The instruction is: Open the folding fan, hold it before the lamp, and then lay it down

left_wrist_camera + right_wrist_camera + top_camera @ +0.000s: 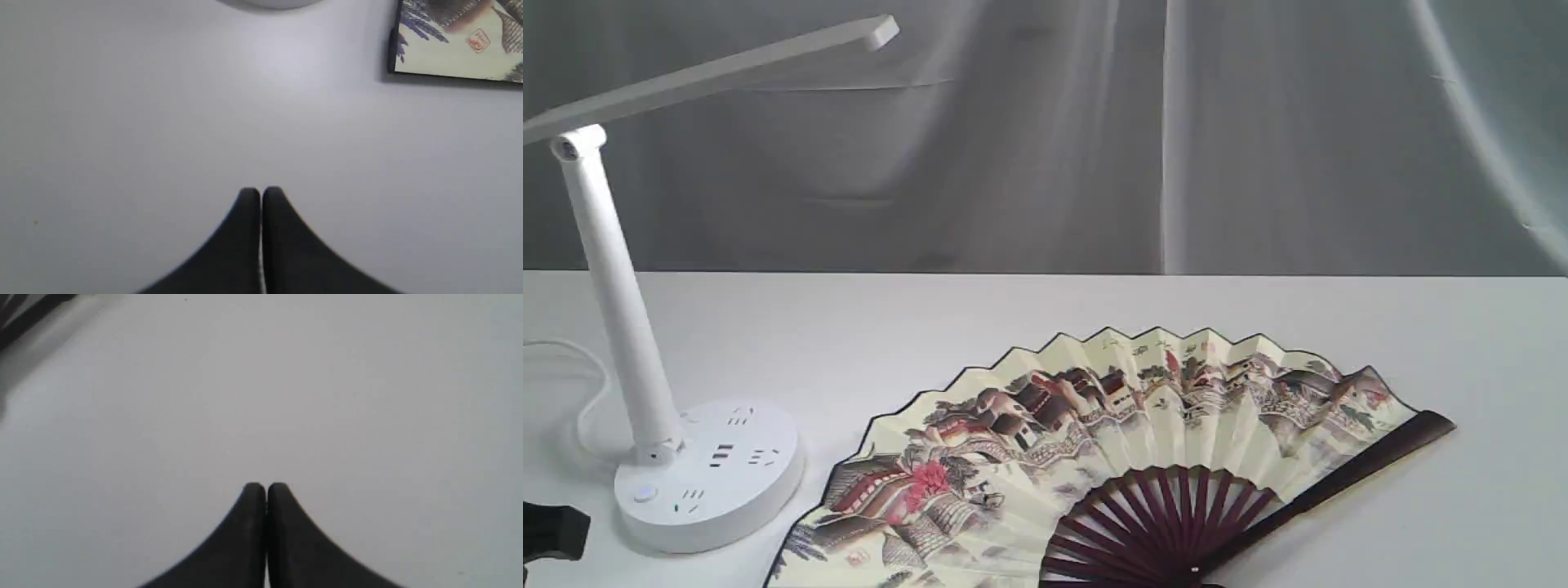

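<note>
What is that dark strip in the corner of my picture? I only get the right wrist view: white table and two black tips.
Observer: Probably the dark wooden edge of a paper fan, lying spread open on the table.
Visitor: Is anything holding it?
Observer: No. The left gripper is shut on nothing, over bare table near the fan's corner.
Visitor: Anything else there?
Observer: A white lamp stands beside the fan, its round base apart from the paper.

Soft even daylight, faint shadows, wrist views blurred
</note>
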